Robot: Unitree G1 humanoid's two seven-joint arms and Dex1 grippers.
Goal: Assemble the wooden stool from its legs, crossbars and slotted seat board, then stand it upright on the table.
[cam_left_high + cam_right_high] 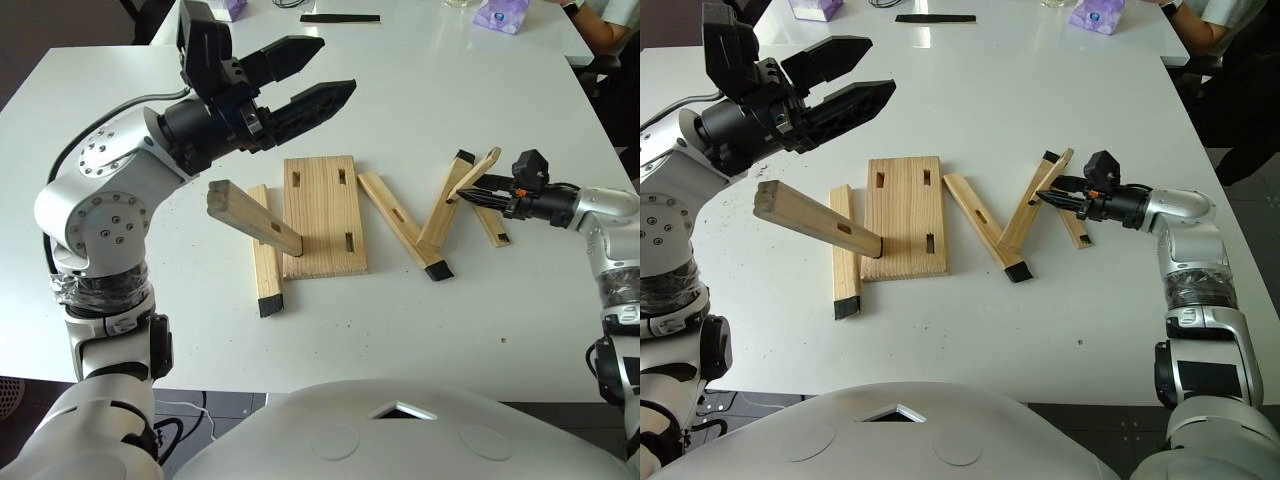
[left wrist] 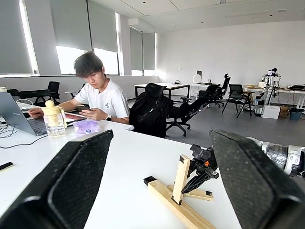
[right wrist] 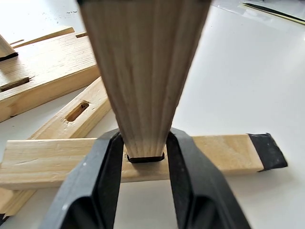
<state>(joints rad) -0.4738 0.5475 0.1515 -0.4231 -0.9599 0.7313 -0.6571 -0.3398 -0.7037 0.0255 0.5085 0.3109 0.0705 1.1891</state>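
Observation:
The slotted seat board [image 1: 322,215] lies flat mid-table. One wooden leg [image 1: 250,215] sticks out of a slot at its left edge, tilted up and to the left. A second leg [image 1: 265,262] lies flat beside the board's left edge, and a slotted one [image 1: 400,222] lies to its right. My right gripper [image 1: 470,193] is shut on the end of a leg [image 1: 455,192] that leans tilted over another piece [image 1: 488,218] on the table. In the right wrist view the fingers [image 3: 102,181] clamp its black-capped tip [image 3: 145,95]. My left gripper [image 1: 335,65] hangs open above the table behind the board, holding nothing.
A black strip [image 1: 340,18] and purple packets [image 1: 500,15] lie at the table's far side. White table surface [image 1: 420,330] stretches in front of the parts, and the right edge [image 1: 612,130] is close behind my right arm.

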